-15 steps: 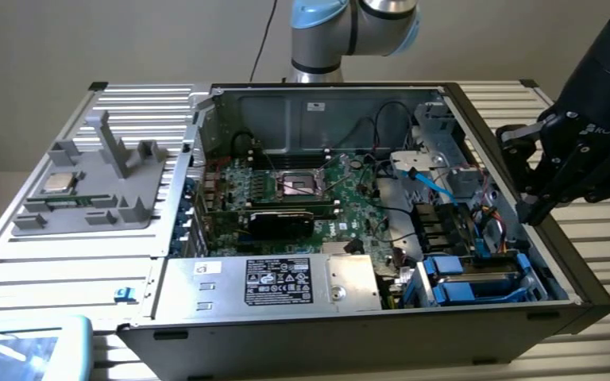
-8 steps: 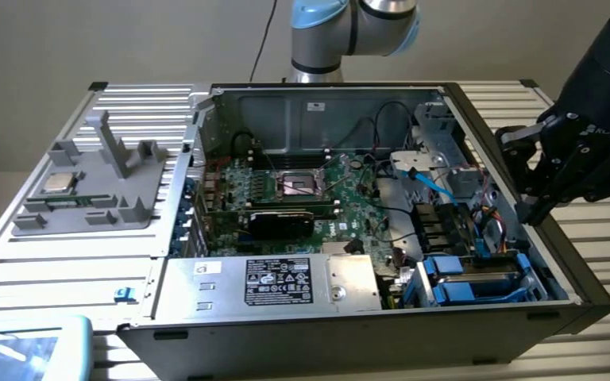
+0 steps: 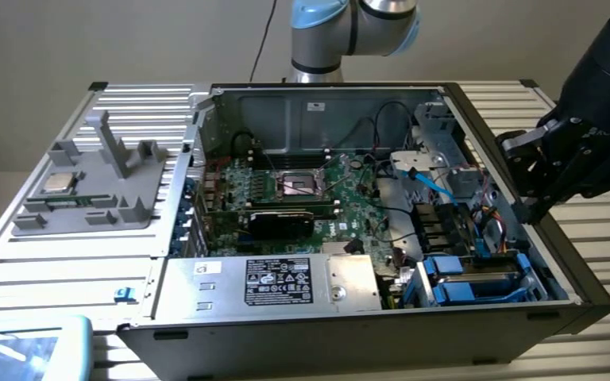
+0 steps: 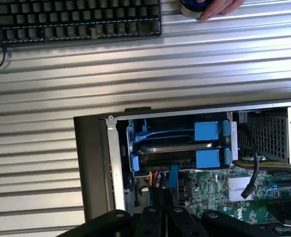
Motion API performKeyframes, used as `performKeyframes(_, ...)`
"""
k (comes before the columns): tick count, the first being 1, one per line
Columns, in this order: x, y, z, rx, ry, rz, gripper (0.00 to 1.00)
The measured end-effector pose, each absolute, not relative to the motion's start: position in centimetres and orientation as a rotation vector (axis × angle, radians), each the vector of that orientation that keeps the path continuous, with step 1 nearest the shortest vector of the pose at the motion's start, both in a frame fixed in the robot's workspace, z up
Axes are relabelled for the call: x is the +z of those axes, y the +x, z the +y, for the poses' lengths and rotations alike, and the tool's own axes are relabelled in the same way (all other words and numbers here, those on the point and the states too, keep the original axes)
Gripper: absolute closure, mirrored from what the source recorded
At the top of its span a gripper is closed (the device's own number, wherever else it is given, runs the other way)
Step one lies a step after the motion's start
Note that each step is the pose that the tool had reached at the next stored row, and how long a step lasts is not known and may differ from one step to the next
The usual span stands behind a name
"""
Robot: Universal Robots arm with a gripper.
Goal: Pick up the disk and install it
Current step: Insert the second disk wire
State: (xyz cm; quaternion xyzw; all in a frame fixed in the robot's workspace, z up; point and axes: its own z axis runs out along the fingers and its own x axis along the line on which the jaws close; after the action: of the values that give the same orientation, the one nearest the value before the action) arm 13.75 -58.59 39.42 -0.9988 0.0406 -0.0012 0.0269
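Below the closed, empty gripper (image 4: pixel 165 210), the disk (image 4: pixel 177 145) in its blue bracket sits in the case's corner bay, long axis parallel to the case wall (image 4: pixel 93 168).

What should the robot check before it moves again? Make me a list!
1. Gripper empty: ok. Its fingers are closed together with nothing between them.
2. Gripper over the right spot: ok. It hangs above the blue-framed disk in the corner bay of the computer case.
3. Disk pushed fully into its bay: cannot tell.
4. Wires away from the bay: not ok. Coloured wires sit right beside it.
5. People out of the way: ok. A person's hand is on the table by the keyboard, apart from the case.
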Motion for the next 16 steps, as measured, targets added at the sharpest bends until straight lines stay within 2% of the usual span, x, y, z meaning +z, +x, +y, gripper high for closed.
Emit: performKeyframes(16,38.64,13.16,-58.73,-0.003,-3.084,0.108,0.89)
